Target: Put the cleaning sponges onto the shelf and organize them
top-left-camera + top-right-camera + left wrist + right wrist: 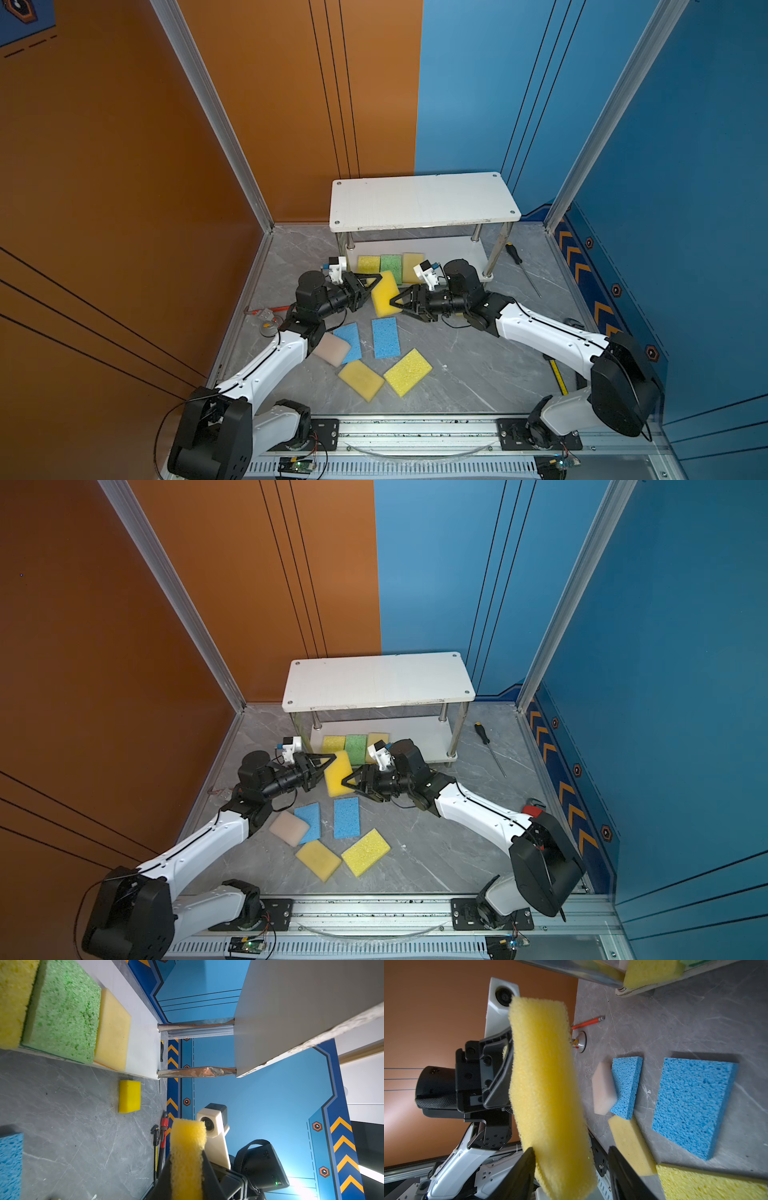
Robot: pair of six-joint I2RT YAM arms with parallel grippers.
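OK, table: grey marbled top, shelf at the far edge, mid-width. Its lower board carries three in a row, sides touching: shelf yellow sponge, green sponge, pale tan sponge. Left pincer is clamped on one side of the held yellow sponge, which is in the air just in front of the shelf. Right pincer sits at the opposite side, jaws apart and straddling it. The right wrist view shows a gap between foam and one finger, so not clamped. Loose on the table, nearer the arm bases: blue sponge beside a second blue sponge, whitish-pink sponge overlapping the first one's corner, then dull yellow sponge and speckled yellow sponge. Left wrist view adds a bright yellow sponge flat on the table near a shelf post. Screwdriver lies right of the shelf.
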